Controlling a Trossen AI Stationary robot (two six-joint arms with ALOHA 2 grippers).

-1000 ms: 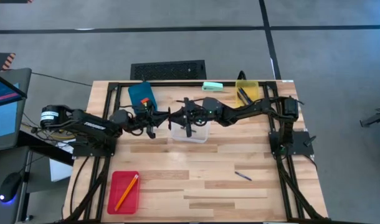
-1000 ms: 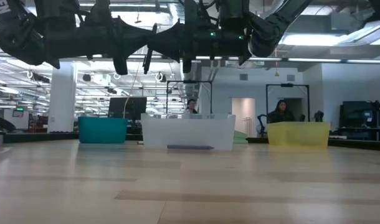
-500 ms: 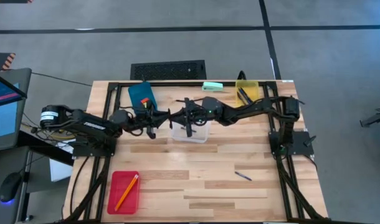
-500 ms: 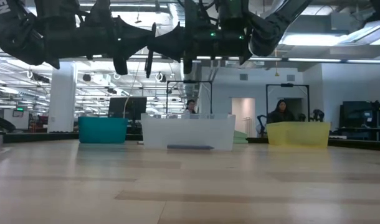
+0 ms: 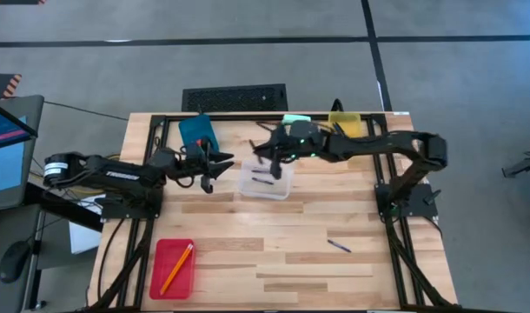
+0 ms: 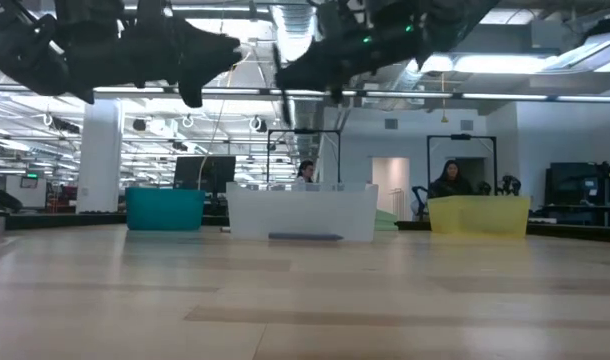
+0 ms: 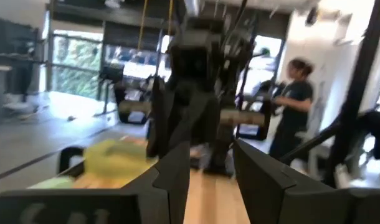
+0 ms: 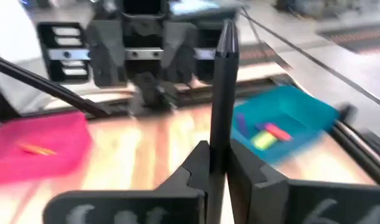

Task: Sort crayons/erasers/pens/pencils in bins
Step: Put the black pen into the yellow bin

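Pen (image 8: 223, 93) in right claw (image 8: 218, 155)

Four bins sit on the bench. The blue bin (image 5: 197, 132) at the back left holds small yellow, red and blue erasers (image 8: 265, 134). The clear bin (image 5: 267, 179) in the middle has dark pens (image 5: 263, 180) lying in it. The yellow bin (image 5: 344, 124) stands at the back right. The red bin (image 5: 173, 267) at the front left holds an orange pencil (image 5: 176, 267) lying lengthwise. One loose blue pen (image 5: 339, 246) lies on bare wood at the front right. A dark pen (image 8: 222, 99) stands upright, pinched in the right gripper (image 8: 216, 152).
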